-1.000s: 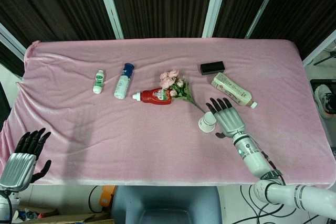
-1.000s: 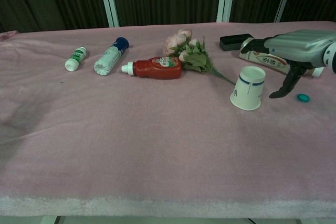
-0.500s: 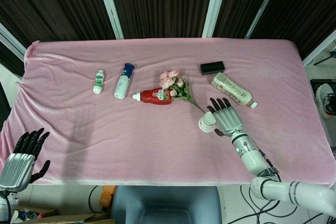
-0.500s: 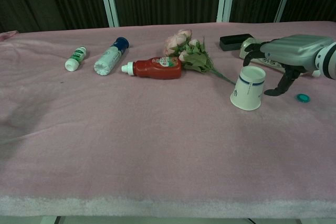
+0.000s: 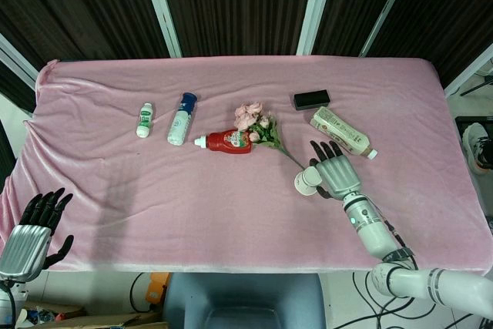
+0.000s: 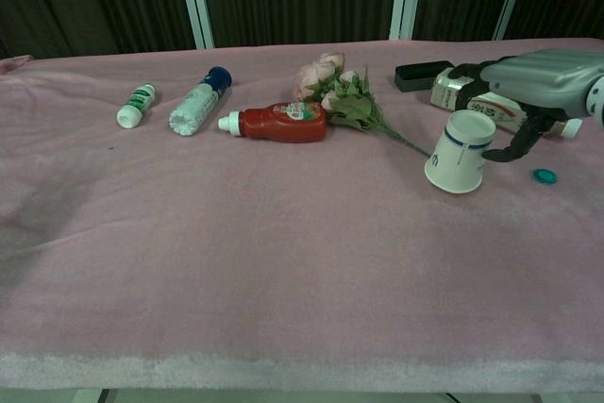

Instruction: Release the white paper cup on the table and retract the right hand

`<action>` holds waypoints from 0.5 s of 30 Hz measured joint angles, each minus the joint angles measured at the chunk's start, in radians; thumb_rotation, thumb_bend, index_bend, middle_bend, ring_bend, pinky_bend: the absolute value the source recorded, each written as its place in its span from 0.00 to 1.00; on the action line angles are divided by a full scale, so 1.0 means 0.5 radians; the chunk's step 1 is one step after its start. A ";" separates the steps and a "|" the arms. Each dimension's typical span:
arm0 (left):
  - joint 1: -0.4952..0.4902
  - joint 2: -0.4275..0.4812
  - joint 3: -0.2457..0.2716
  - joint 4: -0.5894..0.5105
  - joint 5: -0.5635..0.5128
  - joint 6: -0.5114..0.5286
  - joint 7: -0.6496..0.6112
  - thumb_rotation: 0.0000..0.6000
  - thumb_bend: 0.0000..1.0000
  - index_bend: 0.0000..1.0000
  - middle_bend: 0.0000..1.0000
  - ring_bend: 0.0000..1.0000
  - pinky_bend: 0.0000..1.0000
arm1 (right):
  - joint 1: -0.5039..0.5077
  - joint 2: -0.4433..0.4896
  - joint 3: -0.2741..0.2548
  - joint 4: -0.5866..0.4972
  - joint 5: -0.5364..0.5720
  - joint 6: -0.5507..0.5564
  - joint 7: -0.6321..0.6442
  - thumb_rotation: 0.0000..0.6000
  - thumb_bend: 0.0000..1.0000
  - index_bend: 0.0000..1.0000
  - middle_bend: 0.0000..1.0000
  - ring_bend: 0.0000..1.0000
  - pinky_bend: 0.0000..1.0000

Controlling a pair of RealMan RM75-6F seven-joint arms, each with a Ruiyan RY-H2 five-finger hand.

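The white paper cup [image 6: 460, 150] with a blue band leans on the pink table [image 6: 236, 261], its mouth turned down. The thumb [image 6: 510, 148] presses the cup's right side and the fingers [image 6: 469, 74] reach past its far rim, so the hand holds it. From the head view the cup [image 5: 306, 182] sits tight against the right hand [image 5: 337, 172]. My left hand [image 5: 32, 227] hangs off the table's near left corner, fingers apart and holding nothing.
A beige drink bottle [image 6: 472, 101] and a black box [image 6: 423, 74] lie just behind the right hand. A small green cap [image 6: 543, 176] lies beside the thumb. Flowers [image 6: 338, 92], a red sauce bottle [image 6: 278, 123], a blue-capped bottle [image 6: 198, 103] and a small white bottle [image 6: 137, 106] lie further left.
The right hand closed in on the cup from the right and its thumb met the cup's side. The cup shifted right and tilted more toward the hand. The left hand stayed put.
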 measured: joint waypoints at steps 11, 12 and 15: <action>-0.001 -0.007 0.010 0.000 0.022 0.000 0.012 1.00 0.40 0.00 0.00 0.02 0.06 | -0.207 0.218 -0.135 0.089 -0.151 0.124 0.164 1.00 0.44 0.51 0.03 0.00 0.00; -0.003 -0.008 0.010 0.000 0.021 -0.005 0.013 1.00 0.40 0.00 0.00 0.02 0.06 | -0.213 0.209 -0.132 0.149 -0.132 0.106 0.189 1.00 0.44 0.51 0.03 0.00 0.00; -0.006 -0.011 0.010 -0.001 0.018 -0.011 0.020 1.00 0.40 0.00 0.00 0.02 0.06 | -0.220 0.174 -0.119 0.315 -0.087 0.022 0.275 1.00 0.44 0.50 0.03 0.00 0.00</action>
